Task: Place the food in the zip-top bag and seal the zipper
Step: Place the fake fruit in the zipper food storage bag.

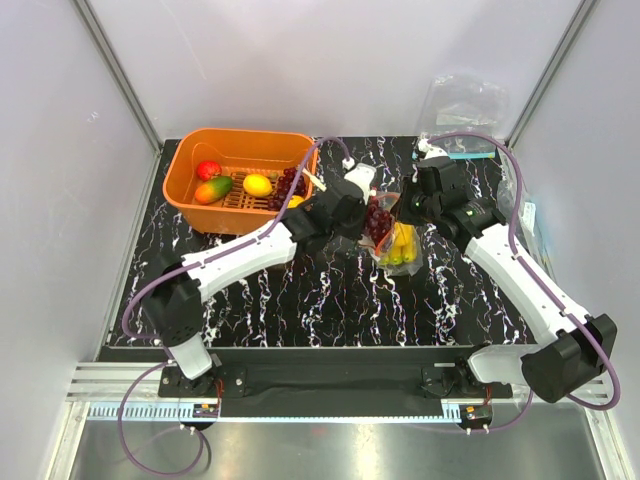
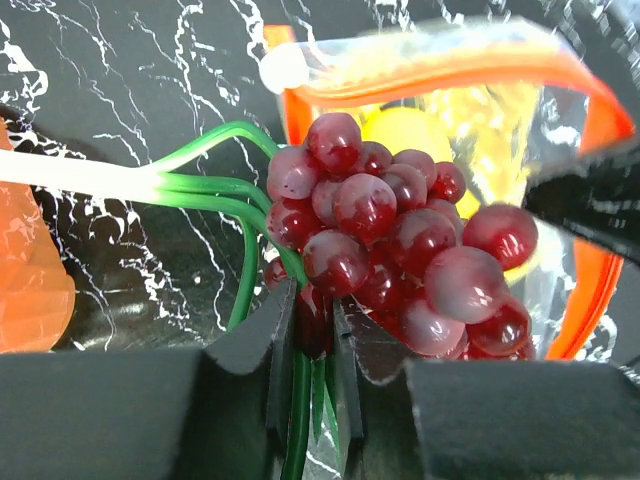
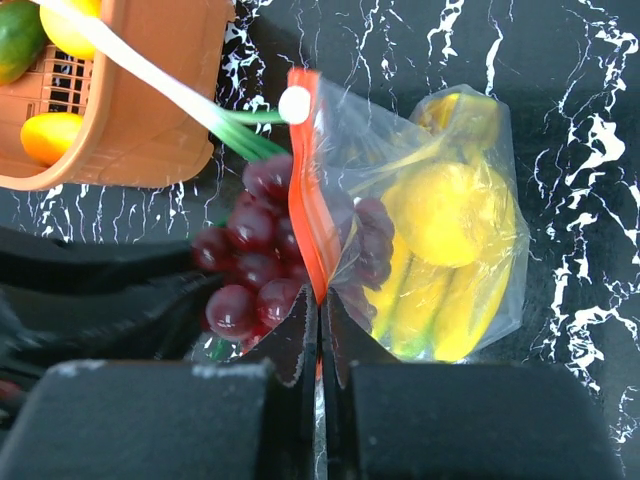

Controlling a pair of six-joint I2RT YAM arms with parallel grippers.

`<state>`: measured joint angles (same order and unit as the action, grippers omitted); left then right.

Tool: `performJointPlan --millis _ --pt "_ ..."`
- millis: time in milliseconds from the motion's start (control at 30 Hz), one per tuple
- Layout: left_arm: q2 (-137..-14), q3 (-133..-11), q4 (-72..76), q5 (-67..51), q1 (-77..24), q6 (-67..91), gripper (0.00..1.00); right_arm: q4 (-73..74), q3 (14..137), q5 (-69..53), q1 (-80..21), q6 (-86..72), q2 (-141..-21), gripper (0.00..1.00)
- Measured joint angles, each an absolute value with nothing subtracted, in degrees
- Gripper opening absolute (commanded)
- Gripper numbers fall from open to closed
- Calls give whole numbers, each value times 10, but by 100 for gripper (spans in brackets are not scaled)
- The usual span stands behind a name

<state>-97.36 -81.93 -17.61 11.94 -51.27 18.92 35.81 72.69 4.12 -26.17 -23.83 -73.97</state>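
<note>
Where the top view shows both arms meeting at centre frame, I record my left gripper [image 2: 315, 325] narrowed to a slim gap and clamped on the grape cluster [image 2: 400, 250]. The jaws pinch the green onion's leaves and the lowest grapes at the lower middle of the left wrist view. The cluster hangs at the mouth of the zip-top bag [image 3: 440, 200], partly across the opening: in the right wrist view some grapes sit left of the zipper [image 3: 305, 210] and some show through the clear film to its right.

My right gripper [image 3: 320, 325] is fully closed. Its fingertips nip the lower end of the red-orange zipper strip at the bottom centre of that view, and the strip stands upright above them.

Inside the bag, at right of frame, lie the banana bunch [image 3: 430, 300] and a lemon [image 3: 455, 215]. The bag rests on the black marbled table [image 1: 330, 300]. The orange basket [image 1: 240, 140] stands at upper left, apart from the bag.
</note>
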Motion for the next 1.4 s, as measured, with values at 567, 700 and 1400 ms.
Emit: performJointPlan --millis 567,700,1400 --pt "-977 -825 -163 152 -569 119 80 362 727 50 -259 -234 -737 0" --pt "-976 -832 -166 154 -559 121 84 362 727 51 -258 -234 -735 0" --pt "-955 -794 -302 131 -484 112 96 358 693 51 -258 -233 -708 0"
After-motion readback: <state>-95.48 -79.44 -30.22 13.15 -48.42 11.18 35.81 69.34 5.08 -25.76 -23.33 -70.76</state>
